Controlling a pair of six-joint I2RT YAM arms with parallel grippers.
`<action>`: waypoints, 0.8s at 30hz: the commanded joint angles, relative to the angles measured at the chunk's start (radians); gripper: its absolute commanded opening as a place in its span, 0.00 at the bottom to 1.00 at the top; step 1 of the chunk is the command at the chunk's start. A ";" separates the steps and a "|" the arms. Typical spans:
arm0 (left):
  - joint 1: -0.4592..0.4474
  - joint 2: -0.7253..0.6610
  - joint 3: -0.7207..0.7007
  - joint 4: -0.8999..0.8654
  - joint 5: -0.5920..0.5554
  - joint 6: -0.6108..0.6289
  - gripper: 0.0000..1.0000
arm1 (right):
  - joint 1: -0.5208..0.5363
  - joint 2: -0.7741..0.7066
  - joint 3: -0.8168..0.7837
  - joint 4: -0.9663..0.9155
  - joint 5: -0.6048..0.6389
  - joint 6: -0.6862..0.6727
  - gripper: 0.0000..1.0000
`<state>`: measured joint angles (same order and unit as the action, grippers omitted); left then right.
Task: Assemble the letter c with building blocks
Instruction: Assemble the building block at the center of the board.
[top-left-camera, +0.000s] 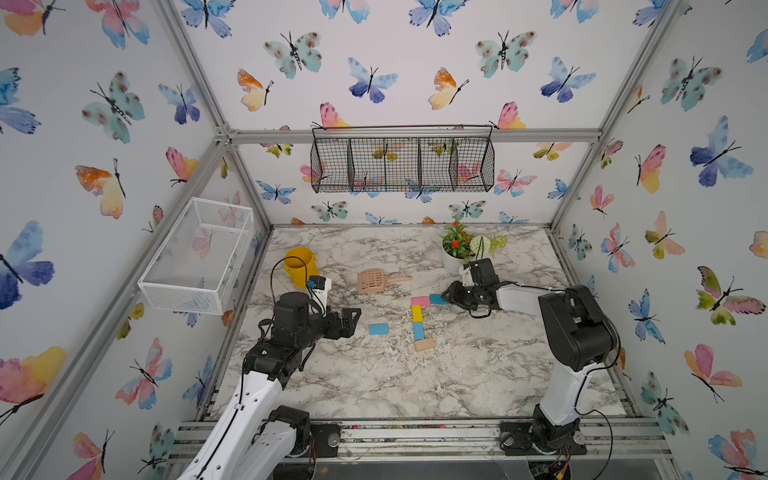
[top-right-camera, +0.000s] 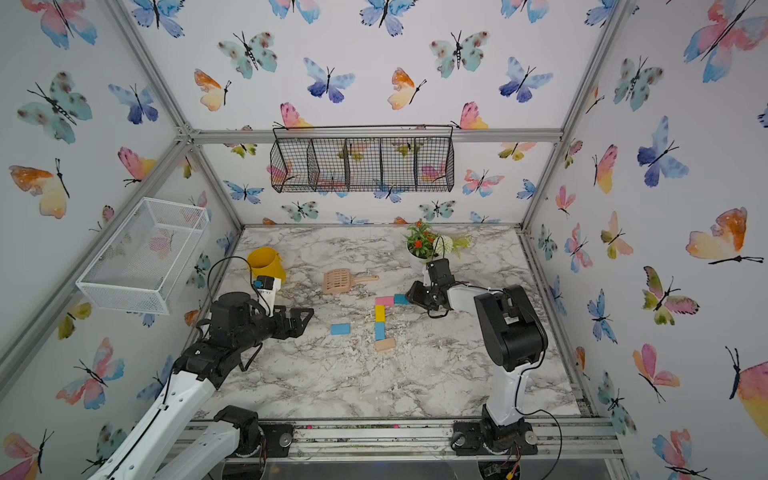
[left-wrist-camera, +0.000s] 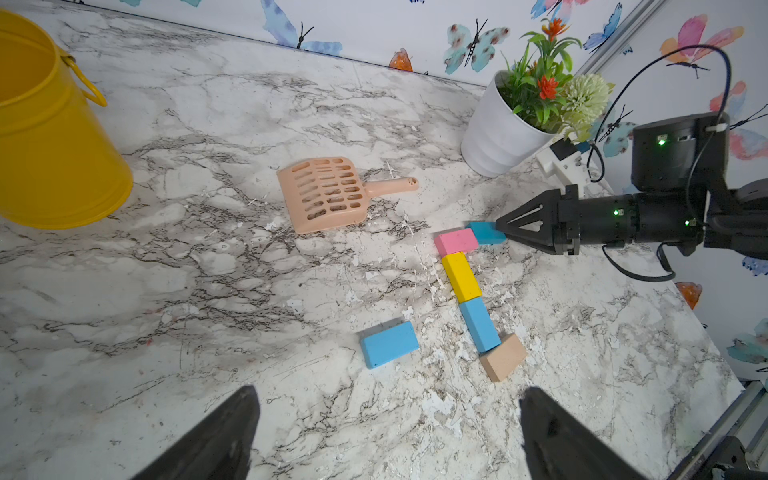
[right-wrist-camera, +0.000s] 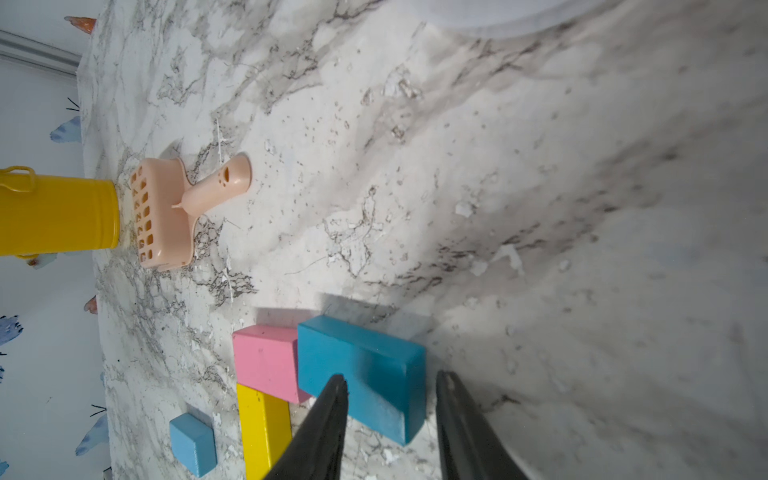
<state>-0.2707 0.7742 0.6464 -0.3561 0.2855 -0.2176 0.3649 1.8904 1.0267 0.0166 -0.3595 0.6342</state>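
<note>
Two fingers of my right gripper (right-wrist-camera: 390, 374) stand half apart astride the end of the teal rectangular block (right-wrist-camera: 332, 349), which lies flat, touching the pink block (right-wrist-camera: 266, 361). The yellow block (left-wrist-camera: 460, 276), a light blue block (left-wrist-camera: 480, 324) and a skewed tan wooden block (left-wrist-camera: 503, 357) run toward the front edge: the letter c (top-left-camera: 417, 313), one arm short. My left gripper (left-wrist-camera: 390, 390) hangs wide, holding nothing, near the loose light blue block (left-wrist-camera: 389, 344). The white pot (left-wrist-camera: 498, 133) at the back right holds artificial flowers (left-wrist-camera: 540, 83). The yellow metal bucket (left-wrist-camera: 54, 145) stands back left, its bottom hidden. Open marble tabletop (top-left-camera: 374, 382) reaches the front edge.
</note>
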 joint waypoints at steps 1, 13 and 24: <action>-0.006 -0.006 -0.009 0.015 -0.011 0.001 0.98 | -0.009 0.021 0.009 -0.017 -0.018 -0.015 0.39; -0.005 -0.006 -0.009 0.015 -0.013 0.001 0.98 | -0.037 0.044 -0.031 0.122 -0.111 0.034 0.40; -0.005 -0.003 -0.010 0.014 -0.014 0.001 0.98 | -0.040 0.062 -0.051 0.208 -0.169 0.091 0.40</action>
<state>-0.2707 0.7742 0.6464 -0.3561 0.2855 -0.2180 0.3321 1.9293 0.9909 0.1940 -0.4973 0.7059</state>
